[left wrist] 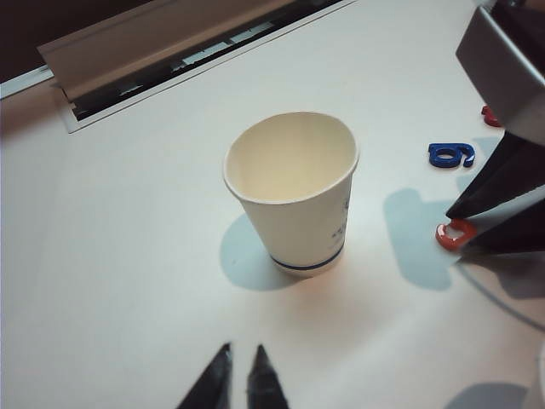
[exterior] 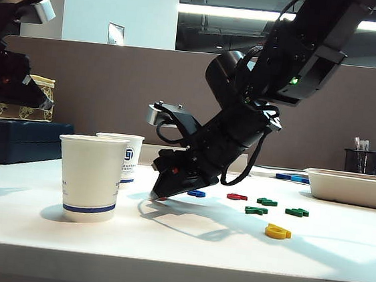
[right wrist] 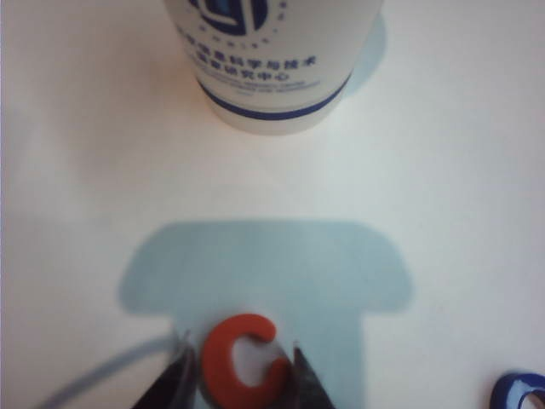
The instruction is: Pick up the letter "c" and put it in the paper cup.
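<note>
Right end effector (right wrist: 241,368) lowered to the tabletop (exterior: 184,241), fingers clamped on either side of the letter "c" (right wrist: 242,360). Paper cup (exterior: 90,178) standing nearby. Left end effector (left wrist: 240,381) raised off to the side of the cup, nearly closed, empty.

Office workspace, test bench set up.
A fabric desk partition (exterior: 113,86), ceiling strip lighting (exterior: 222,11) and a pen holder (exterior: 367,161) are seen behind the white table (exterior: 183,248).
</note>
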